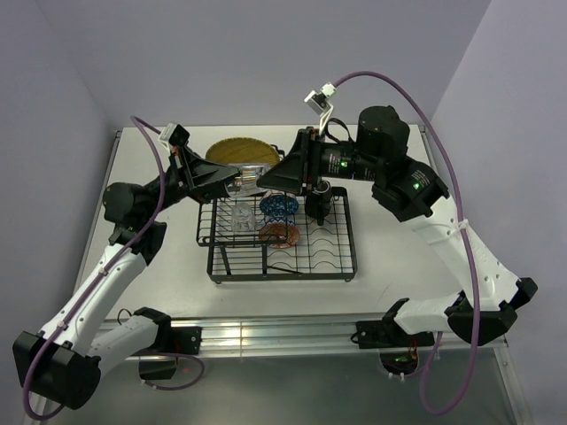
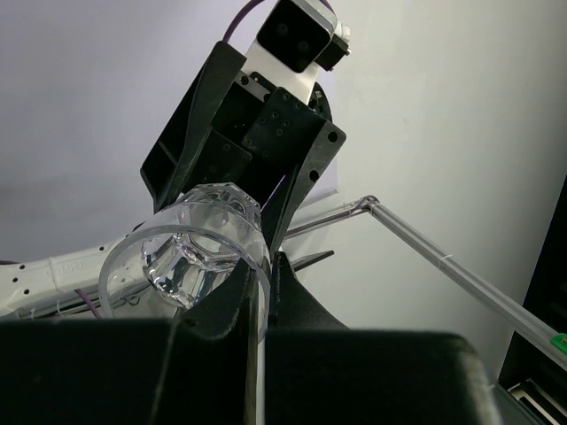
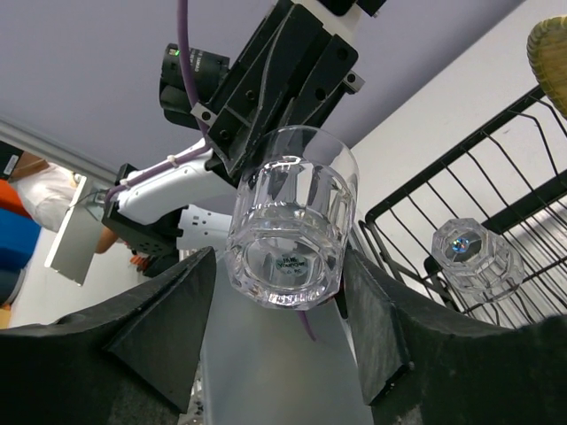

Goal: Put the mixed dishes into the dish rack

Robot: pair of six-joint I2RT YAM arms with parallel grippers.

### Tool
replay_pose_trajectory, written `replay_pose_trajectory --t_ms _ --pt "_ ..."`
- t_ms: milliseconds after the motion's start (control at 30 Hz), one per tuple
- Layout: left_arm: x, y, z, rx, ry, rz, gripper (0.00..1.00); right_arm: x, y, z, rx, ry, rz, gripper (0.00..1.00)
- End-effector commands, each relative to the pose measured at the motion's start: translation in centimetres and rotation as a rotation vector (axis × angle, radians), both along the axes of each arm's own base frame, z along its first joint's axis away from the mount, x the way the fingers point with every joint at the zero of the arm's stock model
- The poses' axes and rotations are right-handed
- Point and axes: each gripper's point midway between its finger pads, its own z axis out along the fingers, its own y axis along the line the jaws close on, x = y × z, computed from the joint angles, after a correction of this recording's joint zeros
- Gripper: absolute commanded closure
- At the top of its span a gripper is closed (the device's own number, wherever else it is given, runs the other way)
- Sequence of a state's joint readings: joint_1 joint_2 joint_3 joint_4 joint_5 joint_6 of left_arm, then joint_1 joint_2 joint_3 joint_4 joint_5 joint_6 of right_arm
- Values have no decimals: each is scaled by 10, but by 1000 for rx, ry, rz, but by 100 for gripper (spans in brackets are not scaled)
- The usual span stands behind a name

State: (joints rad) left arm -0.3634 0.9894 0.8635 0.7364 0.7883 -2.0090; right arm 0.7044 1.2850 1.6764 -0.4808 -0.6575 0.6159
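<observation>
1. The table (image 1: 390,257) carries everything; its near edge is partly hidden behind the arm bases.
2. The dish rack (image 1: 330,255) sits mid-table. Its back rows are covered by the two wrists that meet above it.
3. The round yellow plate (image 1: 241,152) lies on the table just behind the rack's back left corner. Its near rim is hidden by the arms, and the right wrist view cuts it down to a sliver.
4. The right gripper (image 3: 279,258) is above the rack's back edge, spread wide, with one finger on each side of a glass. Whether the pads touch it cannot be told.
5. The left gripper (image 2: 261,297), just left of it, is pinched narrow on that glass's wall.
6. A dark cylinder (image 1: 319,202) stands in the rack's back right part, half under the right arm. It is probably the black mug, but its inside is not visible.
7. The small blue patterned bowl (image 1: 278,206) is in the rack's middle, with the orange-red patterned bowl (image 1: 280,234) just in front of it.
8. The held clear glass cup (image 3: 288,221) hangs over the rack's back left.
9. The second clear glass cup (image 3: 474,252) rests in the rack's left rows and is faint from above.
</observation>
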Motion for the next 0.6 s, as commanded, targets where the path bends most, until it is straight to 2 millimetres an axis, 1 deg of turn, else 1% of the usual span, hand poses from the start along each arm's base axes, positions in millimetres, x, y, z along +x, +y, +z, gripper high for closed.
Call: replay_pose_trajectory --t_ms 0,300,567 --pt "-14 10 25 -87 57 -55 100 -8 2 21 65 -48 36 34" --pt "-13 9 25 -90 55 -64 100 -8 14 18 61 -27 63 46" --pt "-11 9 22 -89 58 -69 100 -14 29 24 75 -26 104 49"
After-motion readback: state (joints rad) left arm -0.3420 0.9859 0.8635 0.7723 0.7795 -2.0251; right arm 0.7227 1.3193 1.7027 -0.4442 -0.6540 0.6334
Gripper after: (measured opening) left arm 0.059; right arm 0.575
